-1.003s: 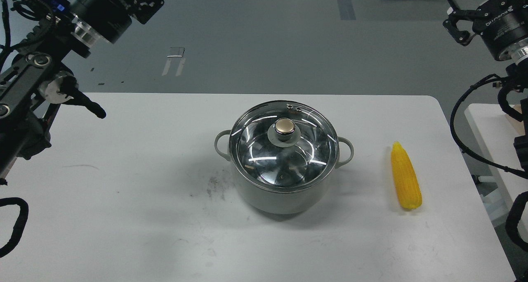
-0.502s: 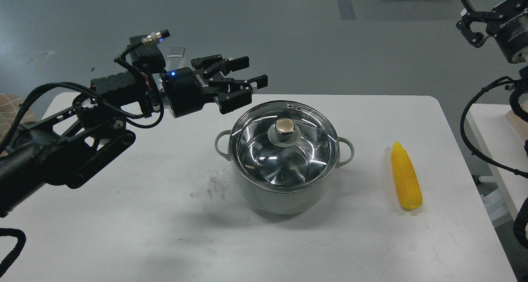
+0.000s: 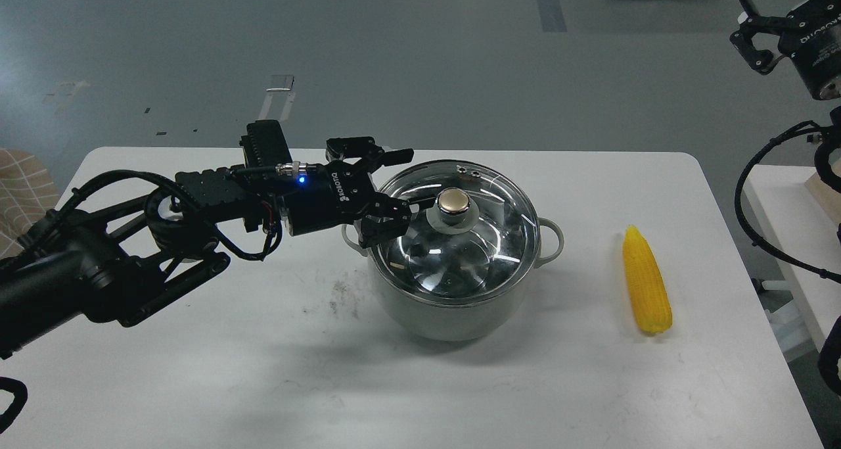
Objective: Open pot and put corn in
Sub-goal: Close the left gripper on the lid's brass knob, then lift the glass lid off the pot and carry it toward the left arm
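Lowered since earlier: left hand [image 3: 414, 179], fingers apart, beside knob [image 3: 454, 202] of lidded pot [image 3: 453, 304]. Right hand [image 3: 755, 38] raised, state unclear. Corn [image 3: 646, 279] on counter [image 3: 197, 370].

The left pincer [image 3: 409, 181] has dropped, jaws apart, beside the knob [image 3: 453, 202].

Pot [image 3: 453, 311] pale grey-green, shiny steel rim; clear glass lid [image 3: 460, 245] with gold knob [image 3: 454, 201]. Corn [image 3: 646, 281] bright yellow. Table [image 3: 197, 357] white (few grey smudges). Left gripper [image 3: 410, 179] black, blue light behind it. Floor [image 3: 420, 61] dull grey.
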Tool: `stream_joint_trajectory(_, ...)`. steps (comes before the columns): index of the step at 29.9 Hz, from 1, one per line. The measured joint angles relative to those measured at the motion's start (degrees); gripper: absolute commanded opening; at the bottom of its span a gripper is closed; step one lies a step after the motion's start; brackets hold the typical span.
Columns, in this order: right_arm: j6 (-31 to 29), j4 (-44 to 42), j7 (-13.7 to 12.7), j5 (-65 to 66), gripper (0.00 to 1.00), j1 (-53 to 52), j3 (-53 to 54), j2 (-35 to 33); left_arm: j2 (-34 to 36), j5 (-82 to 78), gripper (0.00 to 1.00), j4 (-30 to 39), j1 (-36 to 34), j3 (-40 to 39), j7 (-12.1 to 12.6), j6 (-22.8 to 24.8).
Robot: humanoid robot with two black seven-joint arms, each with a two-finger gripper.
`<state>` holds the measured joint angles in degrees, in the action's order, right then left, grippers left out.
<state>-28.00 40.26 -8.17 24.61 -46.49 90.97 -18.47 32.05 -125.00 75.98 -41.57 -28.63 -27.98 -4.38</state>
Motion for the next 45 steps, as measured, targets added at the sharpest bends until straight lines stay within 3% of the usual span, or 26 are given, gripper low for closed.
stream_joint_trajectory(5, 0.00, -0.04, 0.00, 0.00, 1.00, 0.00, 0.00, 0.00, -3.01, 0.00, 0.76, -1.54, -0.64, 0.07, -0.01, 2.60)
stream_joint_trajectory(17, 0.00, -0.26, -0.08, 0.09, 1.00, 0.63, -0.18, 0.00, -5.79, 0.00, 0.76, -4.14, -0.06, 0.89, 0.00, 2.98)
stream_joint_trajectory(20, 0.00, -0.25, -0.09, 0.09, 1.00, 0.68, -0.18, 0.00, -5.85, 0.00, 0.69, -4.17, -0.07, 1.99, -0.01, 2.98)
stream_joint_trajectory(25, 0.00, -0.19, -0.10, 0.09, 1.00, 0.70, -0.18, 0.01, -5.79, 0.18, 0.47, -4.17, -0.14, 2.34, -0.01, 2.95)
stream_joint_trajectory(28, 0.00, -0.18, -0.09, 0.09, 1.00, 0.70, -0.18, 0.01, -5.77, 0.20, 0.40, -4.17, -0.35, 2.35, -0.01, 2.95)
stream_joint_trajectory(45, 0.00, -0.18, -0.06, 0.09, 1.00, 0.70, -0.18, 0.01, -5.13, 3.97, 0.33, -2.74, -2.38, 2.04, -0.02, 2.96)
